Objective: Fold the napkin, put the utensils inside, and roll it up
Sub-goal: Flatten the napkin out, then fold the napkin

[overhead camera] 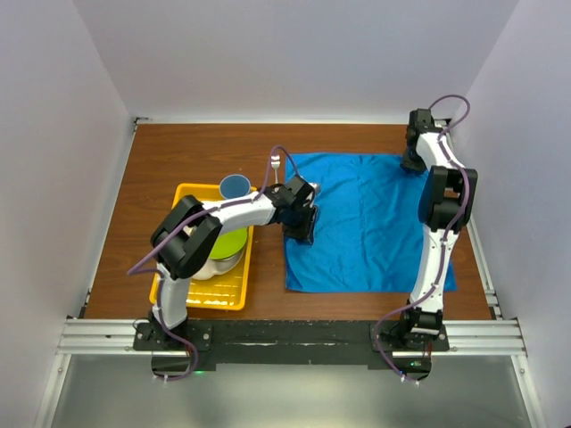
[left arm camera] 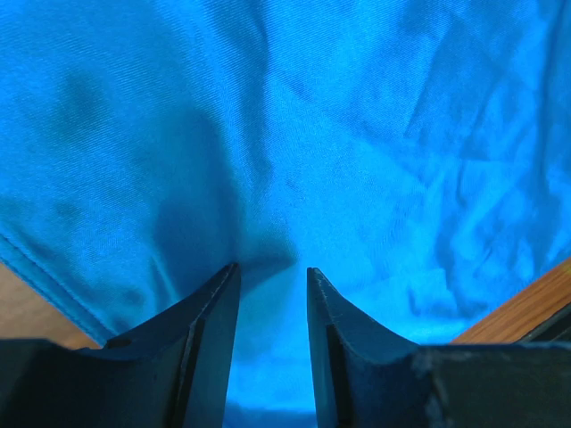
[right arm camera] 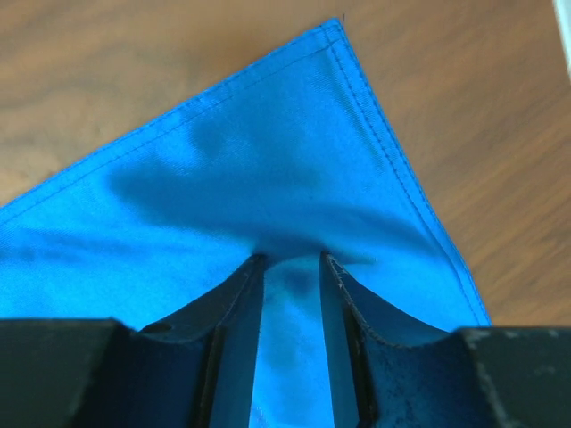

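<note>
- left edge of the napkin is under the opening left gripper.
- far corner is under the opening right gripper, readied for the first fold.

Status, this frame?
Both down on the napkin: left gripper at its left edge, right gripper at far right corner; cloth under the opening jaws, not gripped. Lies flat, unfolded. Nothing in the way.
</note>
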`<state>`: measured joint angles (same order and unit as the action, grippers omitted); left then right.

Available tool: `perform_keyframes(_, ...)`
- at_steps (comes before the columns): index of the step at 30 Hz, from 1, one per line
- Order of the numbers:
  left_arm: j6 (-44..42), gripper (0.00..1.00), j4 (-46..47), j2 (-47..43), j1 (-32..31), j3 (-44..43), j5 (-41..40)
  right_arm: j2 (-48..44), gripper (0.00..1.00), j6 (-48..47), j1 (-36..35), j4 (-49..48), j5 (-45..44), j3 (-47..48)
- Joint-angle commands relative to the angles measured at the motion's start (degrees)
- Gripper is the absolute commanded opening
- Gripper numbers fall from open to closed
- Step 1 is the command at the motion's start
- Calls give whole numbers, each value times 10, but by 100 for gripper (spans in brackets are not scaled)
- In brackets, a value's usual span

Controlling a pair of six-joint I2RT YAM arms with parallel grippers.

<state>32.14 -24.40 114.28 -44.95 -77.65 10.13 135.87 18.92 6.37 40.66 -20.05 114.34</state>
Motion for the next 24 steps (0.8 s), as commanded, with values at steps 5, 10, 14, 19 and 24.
perform_keyframes(5,-15,43,-17,-24,17,-44,1,26,45,-40,4,18,35,75)
perform_keyframes(10,-2,48,-42,-159,17,-17,30,-69,64,-2,-36,132,12,79)
perform_keyframes(14,-2,50,-61,-270,21,28,20,-228,75,-18,-105,100,26,-101)
perform_keyframes(19,-2,54,-75,-423,65,106,34,-372,98,-26,-245,119,53,-250)
perform_keyframes(24,-15,54,-144,-496,114,113,53,-513,92,16,-443,101,88,-394)
